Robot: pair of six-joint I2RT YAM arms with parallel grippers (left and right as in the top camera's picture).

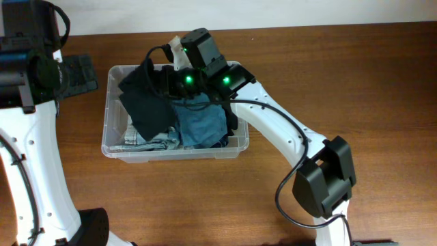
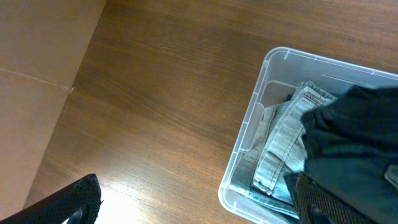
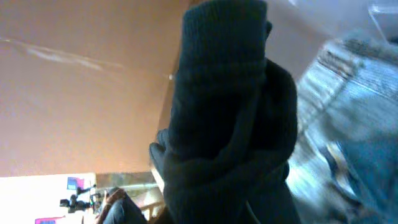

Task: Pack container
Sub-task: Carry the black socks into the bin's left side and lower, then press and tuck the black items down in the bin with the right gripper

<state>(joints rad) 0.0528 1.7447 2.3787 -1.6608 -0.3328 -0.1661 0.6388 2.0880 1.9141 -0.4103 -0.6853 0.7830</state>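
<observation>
Container (image 1: 175, 153) is sitting on the wooden table (image 1: 355, 75), left of centre in my overhead view. It is holding folded clothes: blue denim (image 1: 203, 124) on its right side, pale washed denim (image 1: 156, 141) toward the near-left corner.

Right arm is reaching in over the bin from the lower right. Right gripper (image 1: 164, 74) is pinching a dark garment (image 1: 147, 99), which is hanging over the left half of the bin and covering part of the denim. On the right wrist feed I am seeing that dark knit cloth (image 3: 230, 124), bunched close against the lens and burying the fingers.

Left gripper (image 1: 76, 72) is hovering over bare table just beside the container's left wall. Its fingers (image 2: 81, 202) are spread wide, holding nothing.
</observation>
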